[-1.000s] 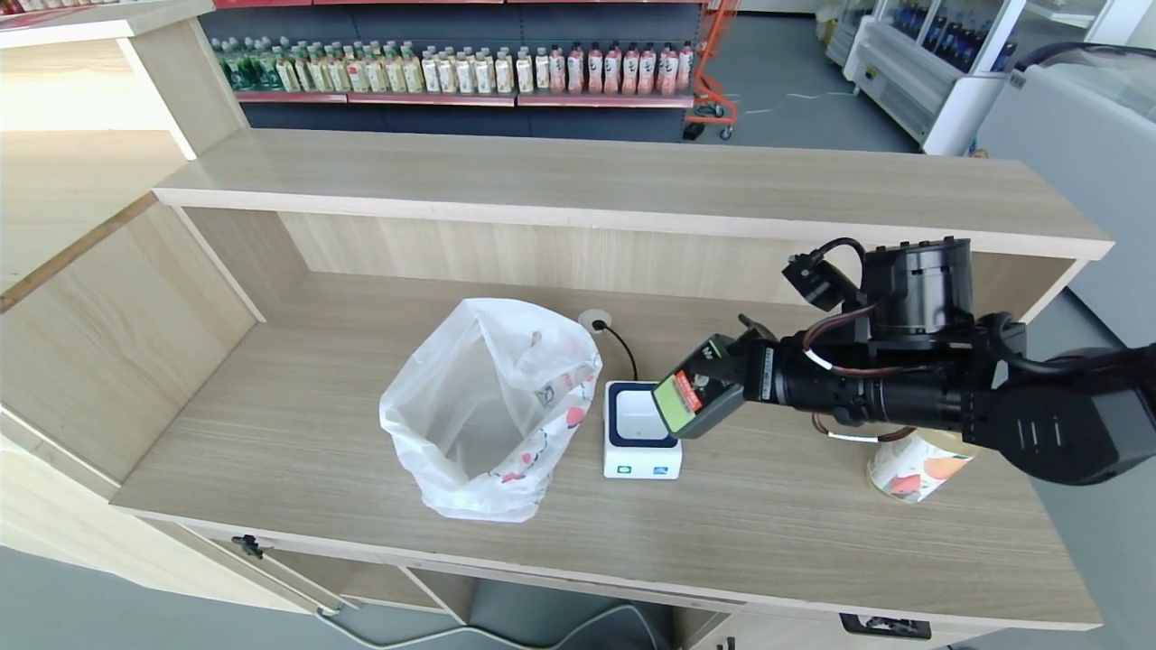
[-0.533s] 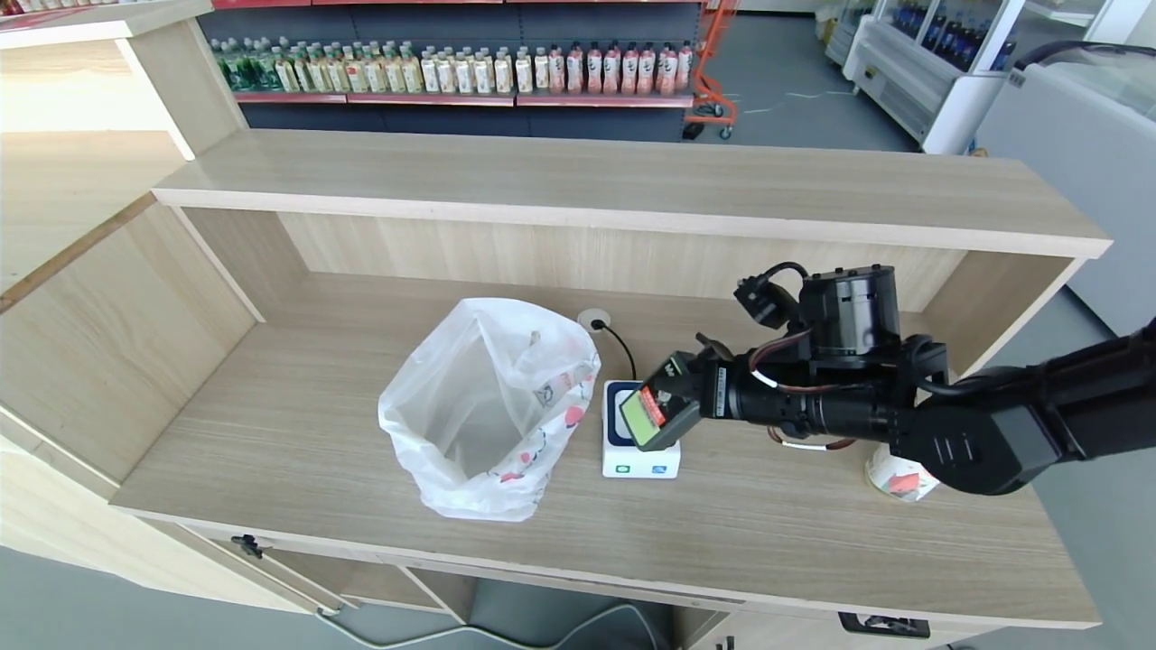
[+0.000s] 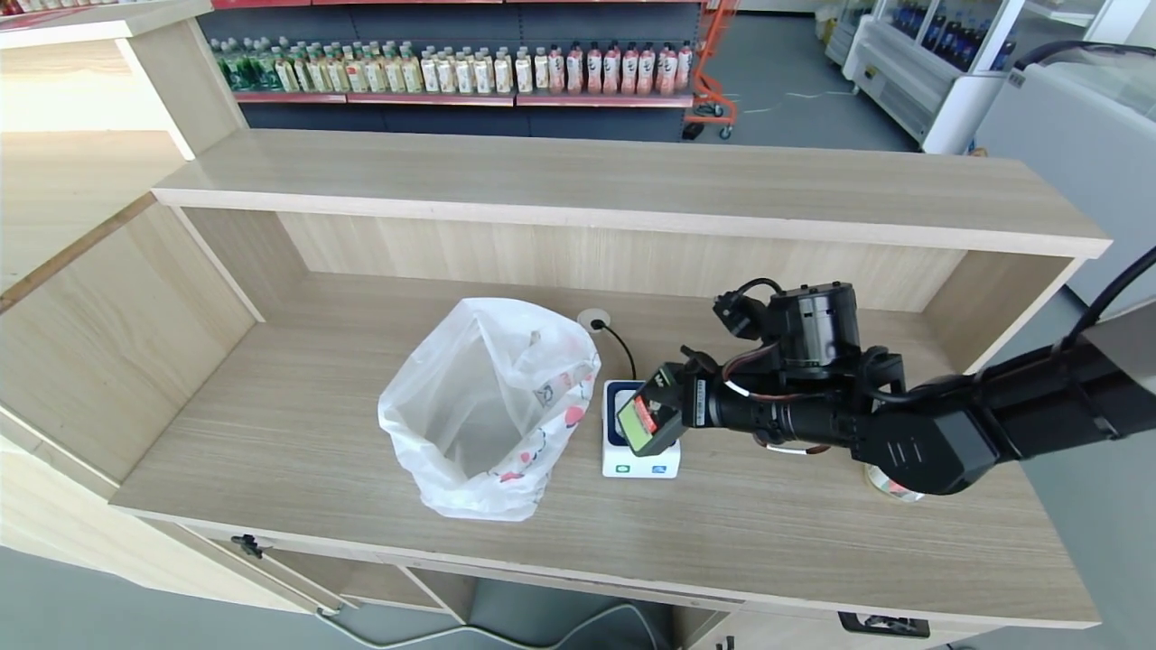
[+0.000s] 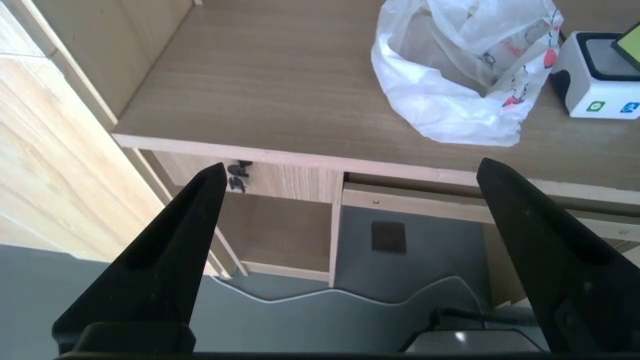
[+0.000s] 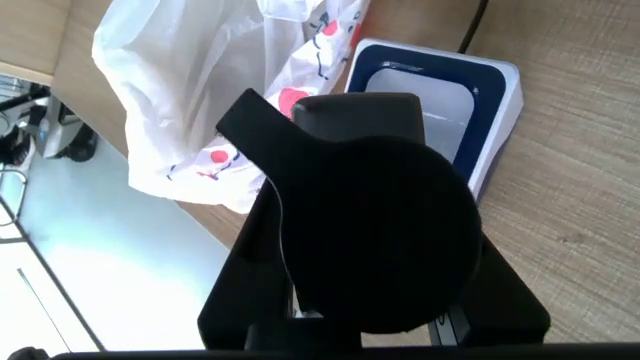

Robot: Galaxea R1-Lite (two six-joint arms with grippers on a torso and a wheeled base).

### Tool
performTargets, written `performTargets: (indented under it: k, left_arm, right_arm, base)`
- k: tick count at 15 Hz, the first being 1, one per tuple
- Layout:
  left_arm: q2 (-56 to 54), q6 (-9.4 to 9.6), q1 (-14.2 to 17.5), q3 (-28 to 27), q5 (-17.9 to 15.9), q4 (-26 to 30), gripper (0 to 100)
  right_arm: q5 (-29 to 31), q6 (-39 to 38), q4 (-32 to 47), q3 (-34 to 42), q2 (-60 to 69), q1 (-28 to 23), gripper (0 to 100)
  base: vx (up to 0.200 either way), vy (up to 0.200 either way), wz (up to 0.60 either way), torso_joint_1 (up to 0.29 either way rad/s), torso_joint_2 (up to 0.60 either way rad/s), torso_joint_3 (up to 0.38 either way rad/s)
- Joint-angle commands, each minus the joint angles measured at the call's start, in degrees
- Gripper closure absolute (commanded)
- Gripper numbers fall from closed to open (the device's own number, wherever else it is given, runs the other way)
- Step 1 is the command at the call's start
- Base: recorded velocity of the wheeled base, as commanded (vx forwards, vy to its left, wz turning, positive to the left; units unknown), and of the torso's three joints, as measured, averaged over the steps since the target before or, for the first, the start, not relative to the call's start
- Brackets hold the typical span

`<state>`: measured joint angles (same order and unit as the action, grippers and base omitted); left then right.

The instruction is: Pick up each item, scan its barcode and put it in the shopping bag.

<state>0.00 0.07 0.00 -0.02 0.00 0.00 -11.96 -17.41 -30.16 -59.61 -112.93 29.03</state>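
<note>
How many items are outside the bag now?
2: a green box in the right gripper over the scanner; a cup on the counter, partly behind that arm. More may hide.

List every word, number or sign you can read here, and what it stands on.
Nothing reads clearly.
Green-and-red label on the small dark box in the right gripper: blurred.
Green and blue badges on the white square scanner: too small.
Red print on the white plastic bag: unreadable.

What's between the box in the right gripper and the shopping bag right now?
Only the left edge of the scanner, beneath the box; nothing else separates it from the shopping bag, in the head view.
</note>
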Motion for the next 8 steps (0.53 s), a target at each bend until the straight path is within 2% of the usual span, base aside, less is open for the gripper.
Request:
performTargets:
  k: [1,8]
  left_arm:
    - [0.09,0.01,0.00,0.02,0.00,0.00,0]
    - [0.09,0.01,0.00,0.02,0.00,0.00,0]
  right_arm:
    - [-0.08,-0.08,-1.22,-0.94,-1.68,0.15,100]
    - [0.01,-0.43,-2.71,-5.43,-6.86,1.47,100]
  base:
    - [0.000,0.000,0.00,0.000,0.00,0.000]
    - [0.000,0.000,0.00,0.000,0.00,0.000]
